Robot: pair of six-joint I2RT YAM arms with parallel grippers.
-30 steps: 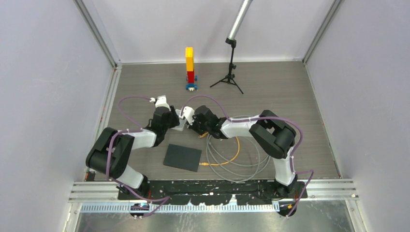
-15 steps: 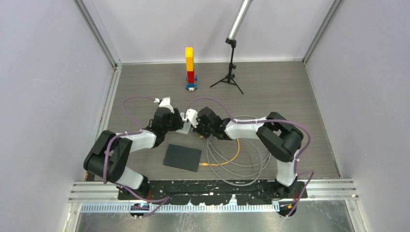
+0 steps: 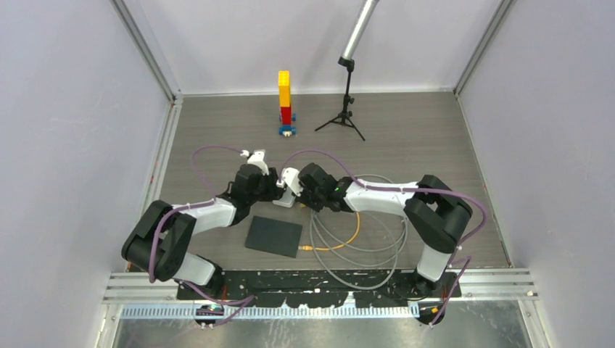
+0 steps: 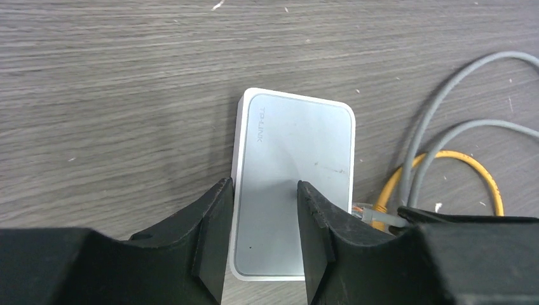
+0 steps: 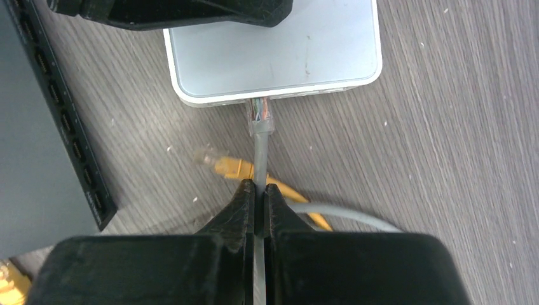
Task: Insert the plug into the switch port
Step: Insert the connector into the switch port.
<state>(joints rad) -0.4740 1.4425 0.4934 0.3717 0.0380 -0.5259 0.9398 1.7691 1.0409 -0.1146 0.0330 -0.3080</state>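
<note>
- My right claw (image 5: 259, 185) is pinched on the grey cable (image 5: 260, 149), just behind the plug (image 5: 260, 116).
- The plug's tip meets the switch port (image 5: 259, 100) in the side of the white box (image 5: 279, 51), and most of its body shows outside.
- My left claw (image 4: 263, 184), spread partway, sits over that box's top. I cannot tell whether it touches.
- A yellow cable (image 5: 238, 168) lies just beside the grey one.

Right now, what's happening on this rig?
The right fingers are shut on a grey cable just behind its plug. The plug's tip sits at the switch port in the side of the white switch box, with most of the plug showing outside, so it is not seated. The left fingers are at the box, one by its edge and one over its top, perhaps steadying it, though I cannot tell whether they touch it.
</note>
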